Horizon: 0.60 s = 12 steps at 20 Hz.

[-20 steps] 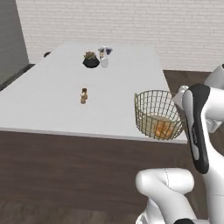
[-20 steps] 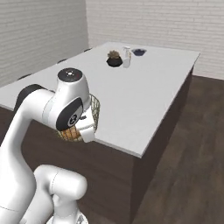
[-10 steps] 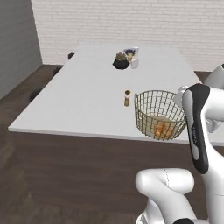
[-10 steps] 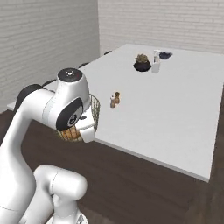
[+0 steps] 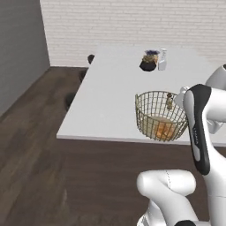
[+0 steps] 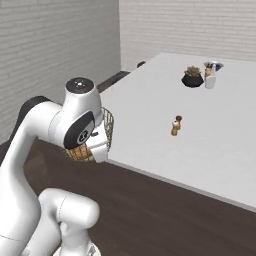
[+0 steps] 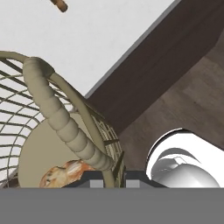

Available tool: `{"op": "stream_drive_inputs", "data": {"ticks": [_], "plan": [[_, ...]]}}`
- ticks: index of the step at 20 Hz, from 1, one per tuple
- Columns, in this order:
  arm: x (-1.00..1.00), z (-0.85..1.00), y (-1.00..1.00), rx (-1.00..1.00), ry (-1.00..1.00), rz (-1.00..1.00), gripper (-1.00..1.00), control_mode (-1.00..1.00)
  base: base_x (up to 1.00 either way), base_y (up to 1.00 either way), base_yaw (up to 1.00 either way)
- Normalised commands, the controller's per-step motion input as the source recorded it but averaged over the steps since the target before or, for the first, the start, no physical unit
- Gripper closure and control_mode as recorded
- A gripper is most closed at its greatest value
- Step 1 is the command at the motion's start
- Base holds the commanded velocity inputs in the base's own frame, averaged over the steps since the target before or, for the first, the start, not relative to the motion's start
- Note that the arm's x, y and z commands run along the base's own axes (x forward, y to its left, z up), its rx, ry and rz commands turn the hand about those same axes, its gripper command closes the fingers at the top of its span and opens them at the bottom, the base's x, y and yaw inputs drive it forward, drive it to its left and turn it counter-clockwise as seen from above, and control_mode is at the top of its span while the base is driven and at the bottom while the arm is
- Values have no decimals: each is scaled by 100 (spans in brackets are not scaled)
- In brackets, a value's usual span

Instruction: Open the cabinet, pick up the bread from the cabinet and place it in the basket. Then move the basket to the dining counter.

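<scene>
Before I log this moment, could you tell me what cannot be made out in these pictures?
- Gripper, hand view: fingertips cut off by the bottom edge, shut on the round tan wire-mesh basket rim.
- Golden-brown bread roll, hand view: partly cut off.
- Small brown object on the white dining counter, right base view: too small to identify.

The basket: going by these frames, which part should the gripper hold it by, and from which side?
By the thick rolled rim, from above, one finger inside the wire wall and one outside. The basket is an open bowl too wide to span, with the bread low inside. The gripper holds it that way.
</scene>
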Motion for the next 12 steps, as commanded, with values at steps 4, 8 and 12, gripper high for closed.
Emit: {"op": "stream_drive_inputs", "data": {"ticks": [4,8,12], "plan": [[0,0,0,0,0,0,100,100,65,100,-26],[0,0,0,0,0,0,100,100,55,100,-34],[0,0,0,0,0,0,100,100,38,100,-49]]}}
